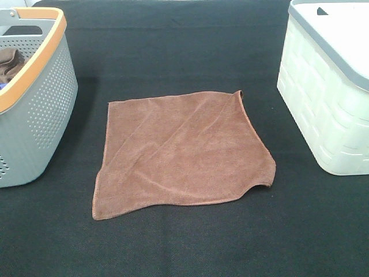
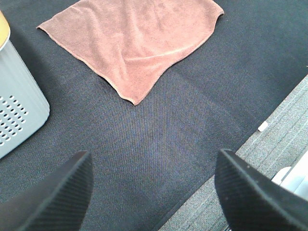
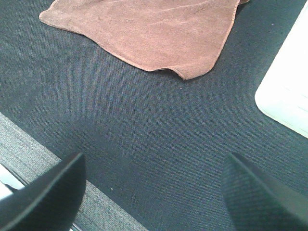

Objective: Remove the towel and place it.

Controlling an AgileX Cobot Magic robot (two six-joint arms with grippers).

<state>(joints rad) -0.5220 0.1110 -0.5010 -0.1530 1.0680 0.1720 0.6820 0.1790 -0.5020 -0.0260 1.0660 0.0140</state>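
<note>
While both arms hang back over the near edge of the table, the brown towel (image 1: 181,153) lies spread out flat on the black cloth (image 1: 173,52), and everything else can be placed from it. To the towel's left stands a grey perforated basket (image 1: 43,109) with an orange rim, apart from the towel with a strip of bare cloth between them; some brown fabric (image 1: 8,63) shows inside it. To the towel's right stands a pale white bin (image 1: 323,109) with a grey rim, likewise not touching the towel. The towel's near right corner is slightly lifted and curled, and faint creases run across its surface. In the left wrist view the left gripper (image 2: 154,187) sits on the near side of the towel's near left corner, well short of it, its two black fingers (image 2: 60,192) spread wide with nothing between them but cloth. In the right wrist view the right gripper (image 3: 154,187) is on the near side of the towel's curled corner, also well short of it, fingers (image 3: 260,192) equally wide apart and holding nothing. Neither gripper appears in the high view.
</note>
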